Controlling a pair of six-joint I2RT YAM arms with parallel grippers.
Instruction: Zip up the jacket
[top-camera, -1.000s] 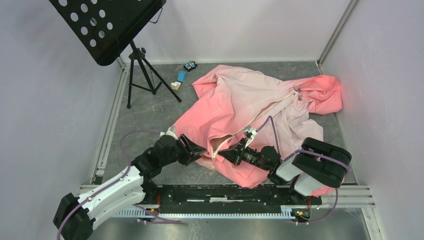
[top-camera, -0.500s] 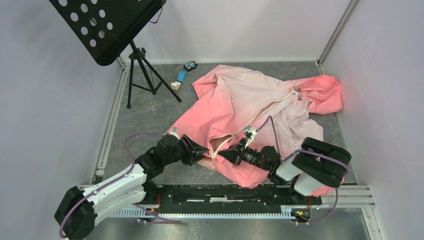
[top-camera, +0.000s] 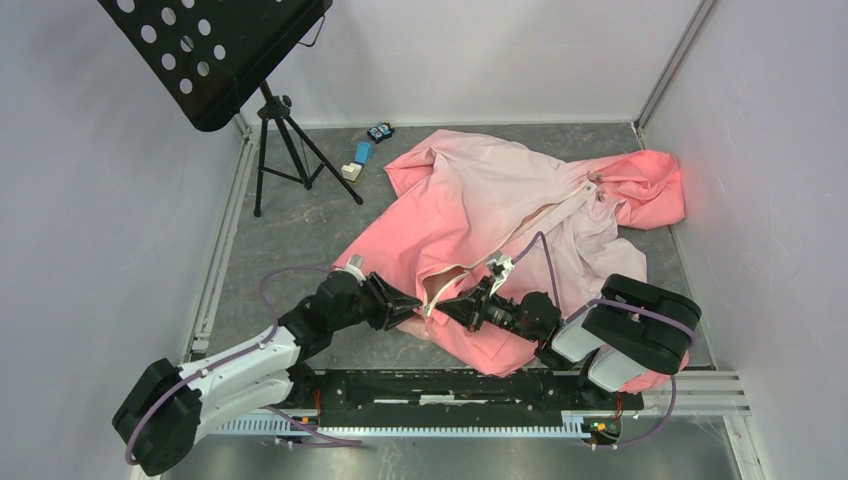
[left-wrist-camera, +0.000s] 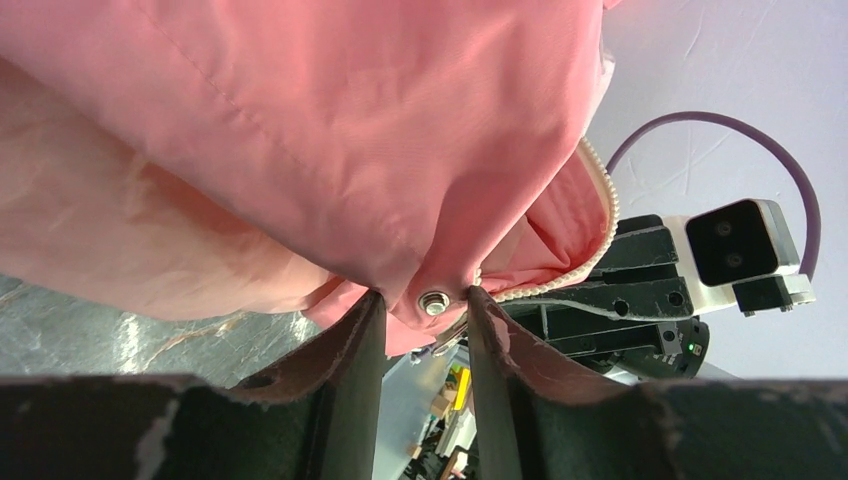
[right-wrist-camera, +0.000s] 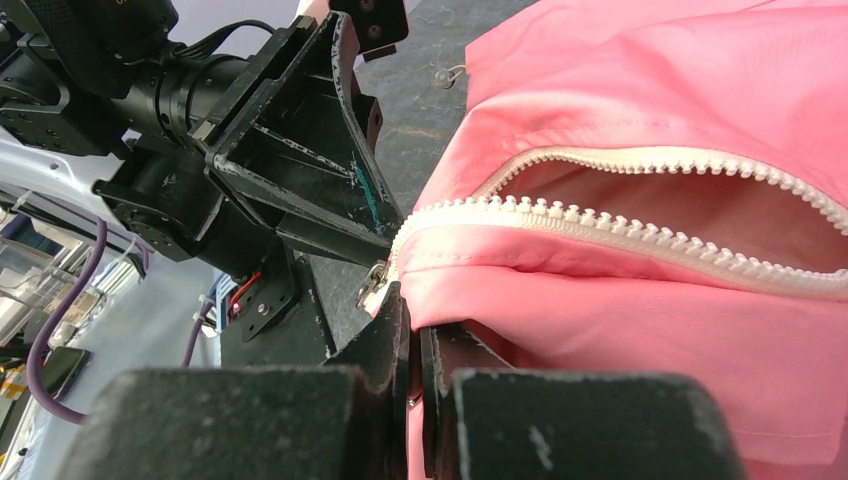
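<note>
The pink jacket (top-camera: 490, 195) lies spread on the grey floor, its cream zipper strip (top-camera: 563, 213) running down the front. My left gripper (top-camera: 410, 303) is at the lower front corner. In the left wrist view the left gripper (left-wrist-camera: 425, 300) stands open, its fingertips on either side of a hem corner with a metal snap (left-wrist-camera: 433, 301). My right gripper (top-camera: 455, 308) faces it from the right. In the right wrist view the right gripper (right-wrist-camera: 413, 322) is shut on the jacket (right-wrist-camera: 650, 300) just below the parted zipper teeth (right-wrist-camera: 600, 228). The metal slider (right-wrist-camera: 375, 283) hangs at the zipper's lower end.
A black music stand (top-camera: 215, 55) on a tripod (top-camera: 290, 150) stands at the back left. Small blocks (top-camera: 358, 158) lie beside it. Grey walls close the cell on three sides. The black mounting rail (top-camera: 450, 385) runs along the near edge.
My left arm has reached further right to the jacket's lower corner and its jaws have narrowed around it. The right arm has not moved.
</note>
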